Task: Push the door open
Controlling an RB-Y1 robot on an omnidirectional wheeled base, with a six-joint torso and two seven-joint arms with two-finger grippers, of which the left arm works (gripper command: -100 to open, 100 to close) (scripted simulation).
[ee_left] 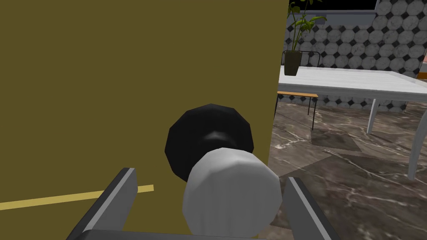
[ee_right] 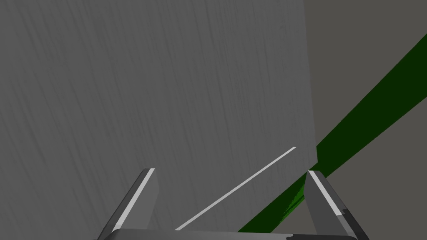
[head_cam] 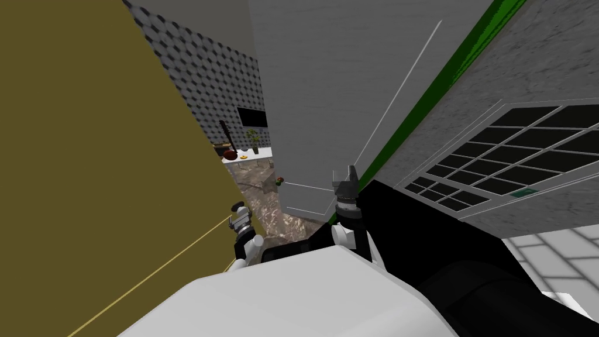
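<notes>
An olive door (head_cam: 88,146) with a thin yellow panel line takes up the left of the head view, its free edge beside a gap into another room. In the left wrist view the olive door (ee_left: 104,83) carries a pale grey round knob (ee_left: 231,196) on a black rosette (ee_left: 208,129). My left gripper (ee_left: 209,175) is open, with the knob between its fingers but not squeezed. The left gripper (head_cam: 238,210) sits at the door's edge. My right gripper (head_cam: 345,172) is open and faces a grey panel (ee_right: 167,83) with a thin white line; this right gripper (ee_right: 230,171) holds nothing.
A green strip (head_cam: 444,88) runs along the grey panel's right edge, beside a textured wall with a gridded window (head_cam: 515,152). Through the gap are a brown marble floor (ee_left: 354,175), a white table (ee_left: 354,79), a potted plant (ee_left: 294,46) and a patterned tile wall.
</notes>
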